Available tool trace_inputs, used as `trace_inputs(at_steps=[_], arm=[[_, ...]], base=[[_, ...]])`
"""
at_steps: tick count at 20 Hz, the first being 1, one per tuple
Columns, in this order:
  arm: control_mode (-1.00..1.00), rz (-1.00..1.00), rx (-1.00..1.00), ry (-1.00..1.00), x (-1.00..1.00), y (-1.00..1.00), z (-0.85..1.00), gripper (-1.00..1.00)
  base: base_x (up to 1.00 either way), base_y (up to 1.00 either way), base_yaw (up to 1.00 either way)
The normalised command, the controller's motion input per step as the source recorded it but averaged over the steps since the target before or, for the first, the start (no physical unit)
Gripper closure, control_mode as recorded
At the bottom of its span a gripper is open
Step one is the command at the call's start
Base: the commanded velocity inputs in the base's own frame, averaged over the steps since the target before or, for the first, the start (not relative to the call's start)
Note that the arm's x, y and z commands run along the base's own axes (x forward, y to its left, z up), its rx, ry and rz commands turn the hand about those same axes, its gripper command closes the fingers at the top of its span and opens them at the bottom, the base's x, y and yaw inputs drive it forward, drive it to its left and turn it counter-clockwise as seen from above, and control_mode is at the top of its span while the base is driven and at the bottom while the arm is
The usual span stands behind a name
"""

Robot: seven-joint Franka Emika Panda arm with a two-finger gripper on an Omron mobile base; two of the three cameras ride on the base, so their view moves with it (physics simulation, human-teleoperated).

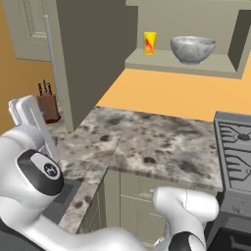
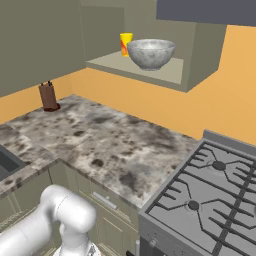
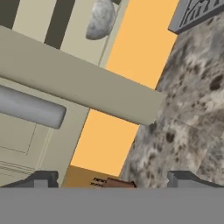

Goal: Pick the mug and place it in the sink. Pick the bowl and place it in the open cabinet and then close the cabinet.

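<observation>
- My gripper (image 3: 109, 181) has its fingers spread wide, holding nothing.
- The bowl (image 1: 192, 49) sits on the open cabinet (image 1: 181, 66) shelf, just beside the yellow cup (image 1: 149, 42).
- Cabinet door (image 1: 93, 54) stands open.

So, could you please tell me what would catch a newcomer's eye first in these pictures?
Most likely the shiny marbled bowl sitting on the shelf of the open cabinet, with a bright yellow cup just behind it. Next comes the orange wall under the cabinet and the speckled stone counter running from the knife block at its left to the stove at its right.
</observation>
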Motion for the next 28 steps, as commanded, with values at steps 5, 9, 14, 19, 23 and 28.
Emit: trace_inputs(at_steps=[5, 9, 14, 19, 23, 28], arm=[[-1.0, -0.18, 0.05, -0.05, 0.21, 0.0, -0.18, -1.0], [-1.0, -0.16, 0.0, -0.02, 0.45, 0.12, -0.03, -1.0], [-1.0, -0.12, 0.0, 0.0, 0.59, 0.26, -0.04, -1.0], [-1.0, -0.12, 0.0, -0.01, 0.38, 0.06, -0.05, -1.0], [-1.0, -0.17, 0.0, -0.02, 0.18, 0.0, -0.04, -1.0], [-1.0, -0.23, 0.0, -0.1, 0.0, 0.0, -0.03, -1.0]], base=[[0.0, 0.0, 0.0], [0.0, 0.0, 0.0], [0.0, 0.0, 0.0], [0.0, 0.0, 0.0], [0.0, 0.0, 0.0], [0.0, 0.0, 0.0]])
